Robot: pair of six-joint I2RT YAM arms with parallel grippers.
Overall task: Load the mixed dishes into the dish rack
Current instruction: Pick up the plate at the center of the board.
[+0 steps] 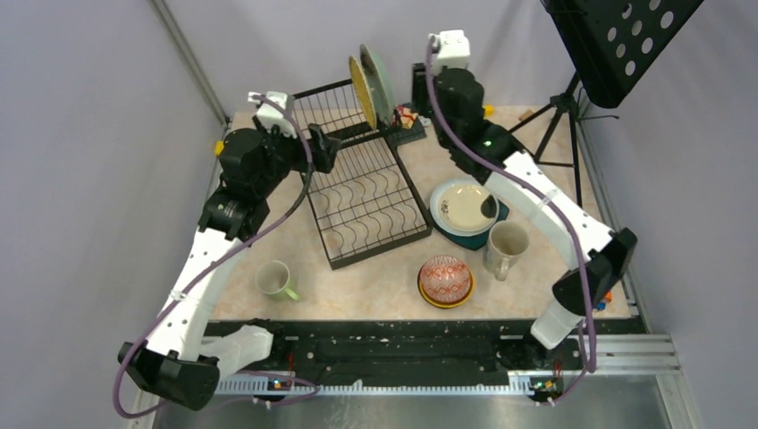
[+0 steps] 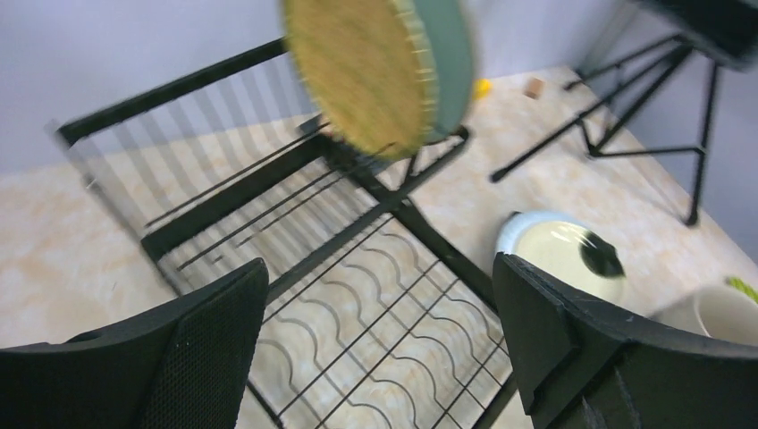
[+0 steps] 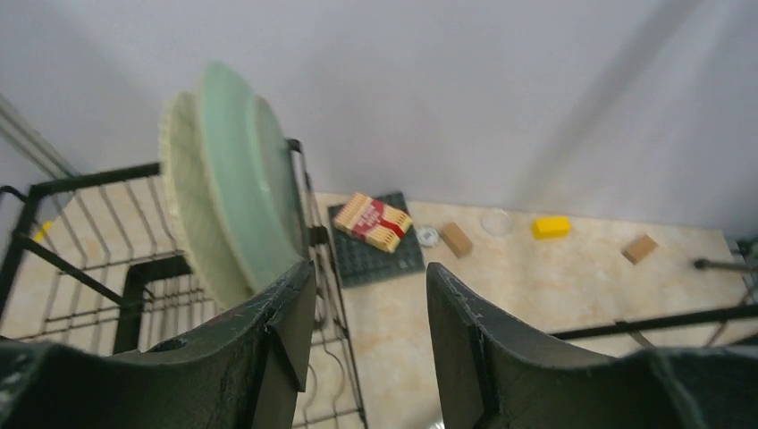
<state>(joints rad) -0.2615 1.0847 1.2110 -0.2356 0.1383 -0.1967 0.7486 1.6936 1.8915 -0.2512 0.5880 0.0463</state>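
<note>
Currently rack holds 2 upright plates; worktop has 2 stacked plates, 2 mugs, 2 nested bowls; left end effector, right end effector both spread, empty.

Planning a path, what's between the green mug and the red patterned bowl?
Nothing: in the top view, only bare tabletop separates the green mug and red bowl.

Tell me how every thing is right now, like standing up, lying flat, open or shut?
dish rack: holds two plates in its raised part
yellow plate: standing on edge in the rack
green plate: standing on edge beside it
plate stack: lying flat on the table
cream mug: upright
green mug: upright
red-patterned bowl: nested in the yellow-orange bowl
left gripper: open, empty
right gripper: open, empty
</note>
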